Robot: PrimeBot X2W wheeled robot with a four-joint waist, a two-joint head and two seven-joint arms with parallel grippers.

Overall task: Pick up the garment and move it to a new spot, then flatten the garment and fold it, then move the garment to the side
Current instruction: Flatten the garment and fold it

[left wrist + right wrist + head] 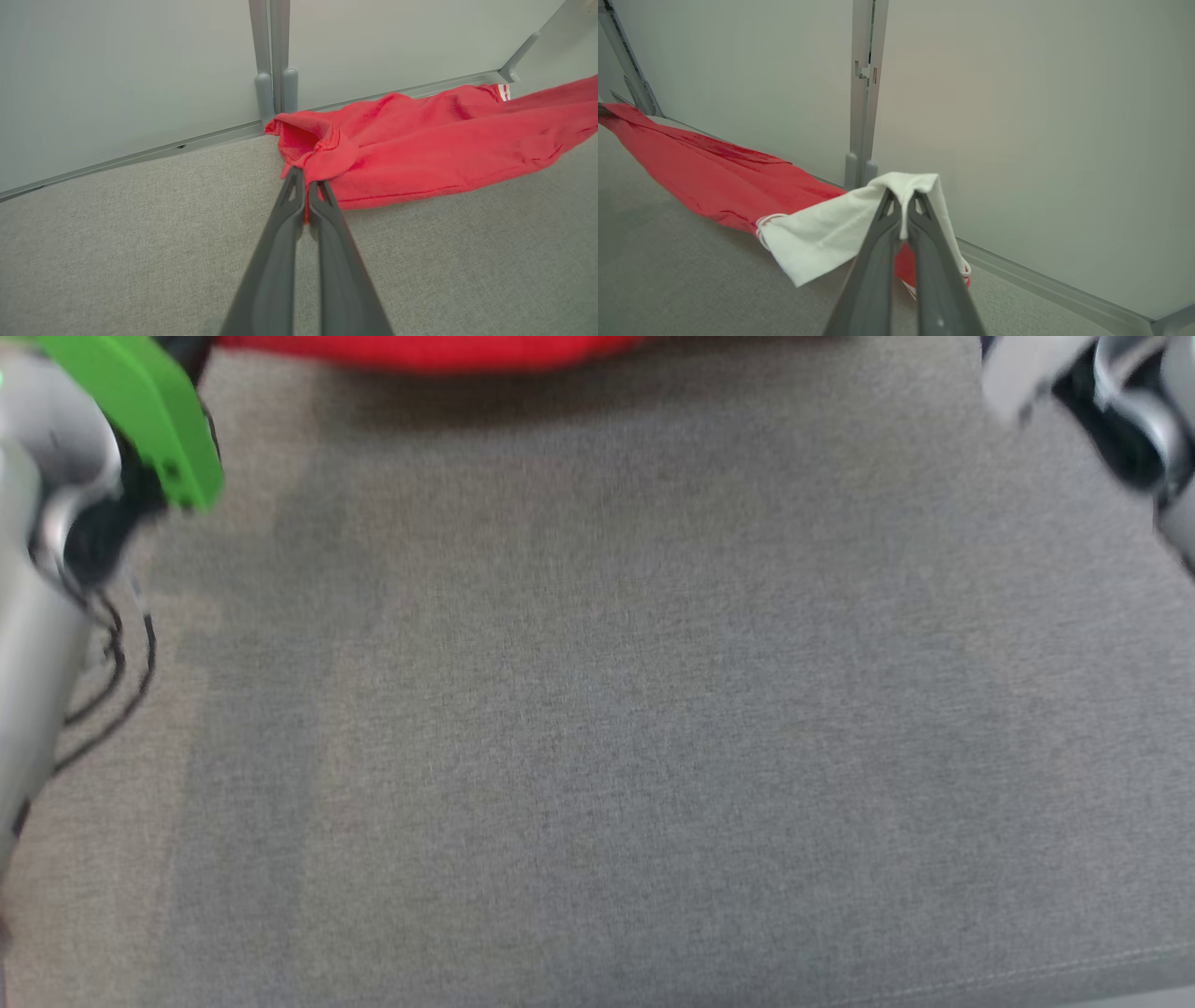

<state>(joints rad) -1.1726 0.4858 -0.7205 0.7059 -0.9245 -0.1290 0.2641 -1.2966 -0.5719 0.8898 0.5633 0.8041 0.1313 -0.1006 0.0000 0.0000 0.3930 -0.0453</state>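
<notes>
The garment (420, 149) is red with a white part (822, 233). In the head view a strip of it (429, 350) shows at the top edge of the grey table (597, 709). My left gripper (306, 179) is shut on a red edge of the garment near the back wall. My right gripper (902, 198) is shut on the white part, which drapes over its fingertips. The cloth hangs stretched between the two grippers, just above the table. Both pale forearms sit at the head view's top corners.
Pale partition panels with a grey post (275, 70) stand right behind the garment along the table's far edge. A green piece (149, 411) and loose black cables (112, 672) sit on my left arm. The table's front edge (1027, 980) runs along the bottom right.
</notes>
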